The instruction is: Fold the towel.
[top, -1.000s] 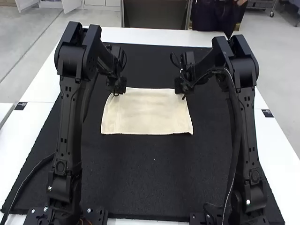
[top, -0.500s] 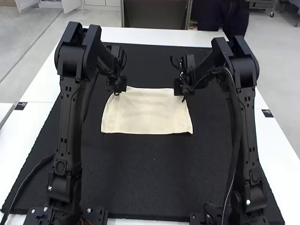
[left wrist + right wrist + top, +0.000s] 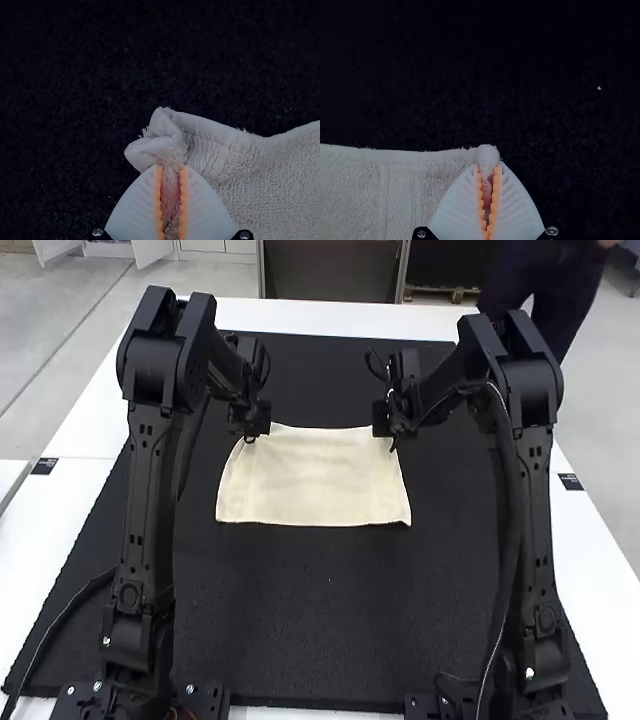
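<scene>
Arms in the foreground, seen in the high view: the left arm (image 3: 145, 510) rises from the lower left of the frame and the right arm (image 3: 535, 530) from the lower right, both bent toward the upper centre. Between them extends a black mat (image 3: 325, 620), laid on a white table (image 3: 320, 316). Beyond the mat's near portion, above the centre of the frame, lies the towel (image 3: 315, 480), cream-coloured and spread in a roughly rectangular shape, its long near edge almost straight. At the towel's far corners are the two grippers. The left gripper (image 3: 251, 435), in the upper left-centre of the frame, grasps the far-left corner; the left wrist view shows its jaws closed on the cloth, a narrow strip running between the orange pads (image 3: 183, 200), with the corner crumpled into small folds just past the tips. The right gripper (image 3: 385, 431), in the upper right-centre, is clenched on the far-right corner; in the right wrist view its jaws stand closer together, cloth pinched between the pads and a small rounded knob projecting beyond the tips. Farthest back, the table's white margin crosses the top of the frame beyond the mat.
</scene>
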